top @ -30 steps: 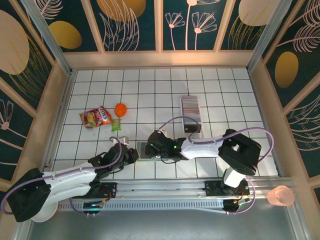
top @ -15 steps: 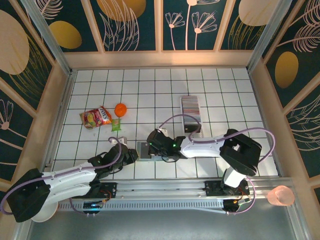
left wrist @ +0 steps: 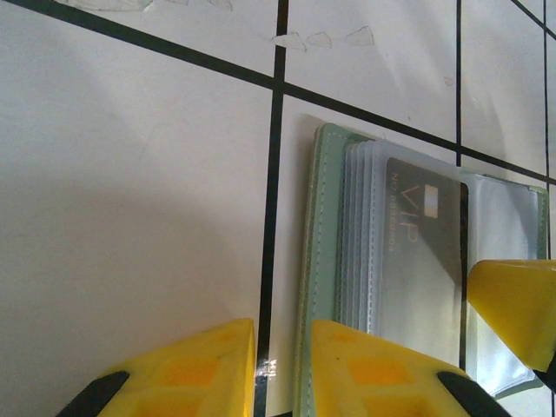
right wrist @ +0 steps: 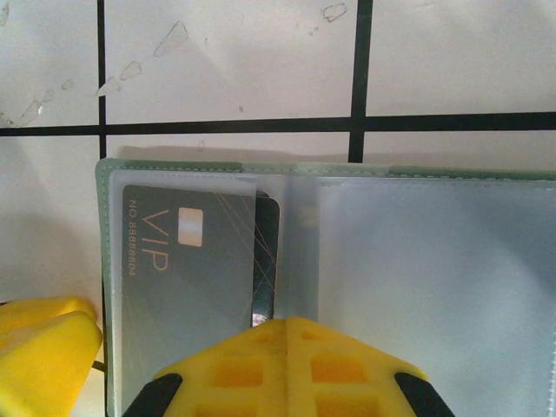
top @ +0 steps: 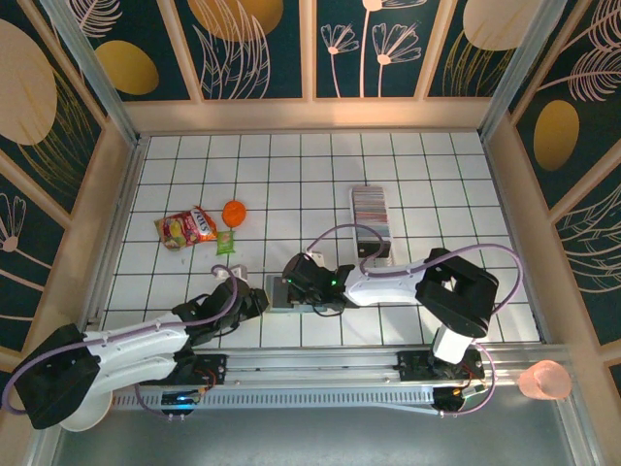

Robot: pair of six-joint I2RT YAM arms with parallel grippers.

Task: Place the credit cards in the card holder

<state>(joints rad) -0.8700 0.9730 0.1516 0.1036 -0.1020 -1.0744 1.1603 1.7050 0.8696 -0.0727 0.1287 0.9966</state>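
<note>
One grey card | clear sleeves | stitched card holder, maybe leatherette

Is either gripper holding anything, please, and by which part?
Unclear: the shut right gripper meets the exposed edge of the VIP card, pinching or pressing. The left gripper, slightly open, grips nothing.

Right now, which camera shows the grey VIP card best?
Right wrist: the VIP card lies readable inside a clear sleeve of the card holder. Left wrist shows it sideways. In top external it is too small to tell.
</note>
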